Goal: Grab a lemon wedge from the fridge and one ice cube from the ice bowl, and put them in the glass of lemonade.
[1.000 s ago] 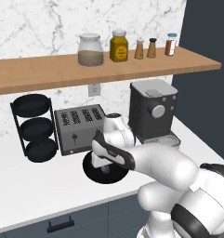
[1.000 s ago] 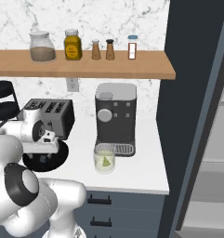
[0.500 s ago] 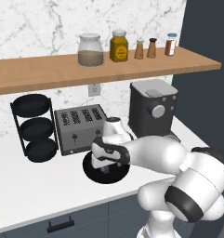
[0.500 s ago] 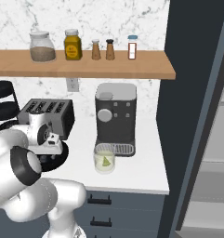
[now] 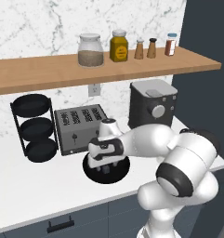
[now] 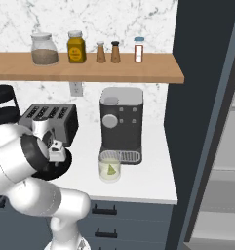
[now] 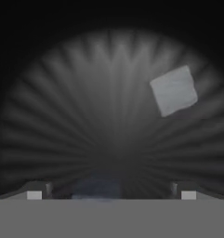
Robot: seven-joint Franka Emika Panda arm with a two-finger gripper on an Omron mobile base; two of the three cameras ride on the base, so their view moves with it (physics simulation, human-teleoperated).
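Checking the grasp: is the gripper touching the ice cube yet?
Apart. In the hand view the ice cube lies in the ice bowl, well clear of the open gripper fingertips.

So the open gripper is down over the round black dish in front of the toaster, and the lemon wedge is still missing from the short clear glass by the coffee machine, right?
Not quite. The small yellow-green lemon wedge is already in the short clear glass of lemonade, as the right base view shows. The rest holds: the open gripper is down over the round black dish in front of the silver toaster, with the pale grey ice cube lying in it.
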